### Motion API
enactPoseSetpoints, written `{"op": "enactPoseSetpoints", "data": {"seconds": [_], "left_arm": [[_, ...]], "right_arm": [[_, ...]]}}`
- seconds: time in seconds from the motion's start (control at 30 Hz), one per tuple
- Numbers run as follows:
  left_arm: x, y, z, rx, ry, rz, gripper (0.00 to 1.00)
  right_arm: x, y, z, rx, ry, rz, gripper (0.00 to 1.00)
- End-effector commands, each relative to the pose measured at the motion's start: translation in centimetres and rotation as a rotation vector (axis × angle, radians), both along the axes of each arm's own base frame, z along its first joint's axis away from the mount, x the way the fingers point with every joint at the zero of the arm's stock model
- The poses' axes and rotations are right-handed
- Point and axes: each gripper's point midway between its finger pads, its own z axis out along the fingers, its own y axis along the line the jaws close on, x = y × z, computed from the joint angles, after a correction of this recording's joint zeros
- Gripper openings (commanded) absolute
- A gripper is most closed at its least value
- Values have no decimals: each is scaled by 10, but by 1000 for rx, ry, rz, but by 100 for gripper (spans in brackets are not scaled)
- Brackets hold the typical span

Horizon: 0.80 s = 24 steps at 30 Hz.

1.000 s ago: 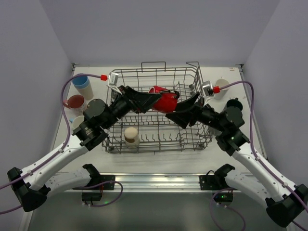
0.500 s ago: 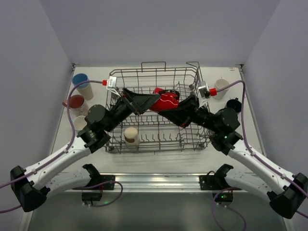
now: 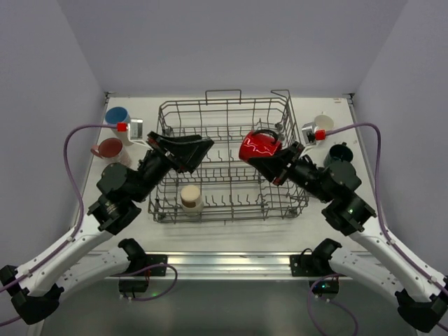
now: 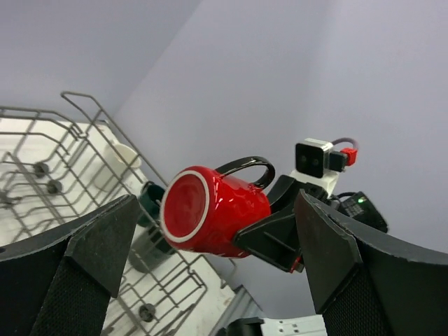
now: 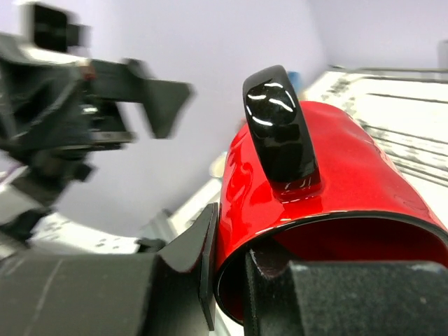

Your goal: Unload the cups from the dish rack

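Observation:
My right gripper (image 3: 271, 159) is shut on the red mug (image 3: 260, 147), held on its side above the right part of the dish rack (image 3: 227, 112). In the right wrist view one finger presses outside the rim and the other inside, the gripper (image 5: 231, 269) pinching the mug (image 5: 315, 175) wall under its black handle. My left gripper (image 3: 192, 150) is open over the rack's left half, apart from the mug. Its wrist view shows the mug's base (image 4: 187, 208) facing it between the spread fingers (image 4: 98, 245). A beige cup (image 3: 190, 197) stands in the rack's front row.
On the table left of the rack stand a blue cup (image 3: 117, 119) and a reddish-pink cup (image 3: 110, 148). Right of the rack stand a cream cup (image 3: 324, 124) and a dark teal cup (image 3: 338, 152). The rack's tall wire handle (image 3: 283, 105) rises near the red mug.
The right gripper closed on the red mug and carried it slightly right. The left gripper opened wider and drew back to the left, away from the mug.

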Motion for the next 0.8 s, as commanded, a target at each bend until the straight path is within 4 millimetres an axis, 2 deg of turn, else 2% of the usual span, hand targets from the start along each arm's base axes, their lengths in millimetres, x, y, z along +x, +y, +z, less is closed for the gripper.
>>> {"op": "enactPoseSetpoints", "data": {"seconds": [0.0,0.03,0.07,0.1,0.13,0.2,0.23,0.27,0.3,0.33,0.43,0.47,0.5,0.53,0.57,0.6,0.63,0.7,0.73,0.77], "left_arm": [[5,24,3,125,-82,131,100],[4,26,-6,174,-68,136,100],[1,31,-7,203,-80,146,100],[1,35,-12,266,-107,161,100],[-3,39,-26,338,-84,157,100],[-5,45,-39,434,-102,166,100],[-7,49,-55,500,-76,161,100],[-8,54,-61,546,-89,170,100],[-9,57,-71,584,-80,168,100],[-12,61,-83,628,-63,163,100],[-15,66,-108,730,-55,145,100],[-16,66,-113,745,-60,135,100],[-16,66,-124,780,-62,127,100],[-16,68,-128,790,-65,127,100],[-14,71,-132,805,-66,143,100],[-13,71,-142,823,-59,147,100],[-13,73,-142,822,-69,153,100],[-15,73,-149,826,-67,145,100],[-17,71,-147,813,-80,135,100],[-20,69,-150,813,-85,113,100]], "right_arm": [[14,-49,41,-27,-77,-267,0],[18,-61,38,-50,-62,-331,0],[25,-76,20,-118,-5,-410,0],[26,-96,25,-129,-4,-491,0],[37,-125,9,-190,53,-644,0],[45,-161,3,-239,97,-809,0],[48,-179,-3,-262,123,-892,0],[53,-203,-13,-298,160,-986,0],[56,-213,-20,-319,183,-1029,0],[60,-234,-28,-338,219,-1106,0],[70,-256,-52,-389,310,-1173,0],[73,-273,-60,-399,345,-1232,0],[76,-281,-74,-423,385,-1249,0],[81,-298,-88,-436,444,-1297,0],[83,-304,-106,-445,497,-1286,0],[84,-310,-115,-441,535,-1298,0],[85,-322,-128,-440,589,-1323,0],[86,-325,-140,-438,629,-1317,0],[86,-333,-143,-437,650,-1338,0],[91,-336,-154,-452,695,-1325,0]]}}
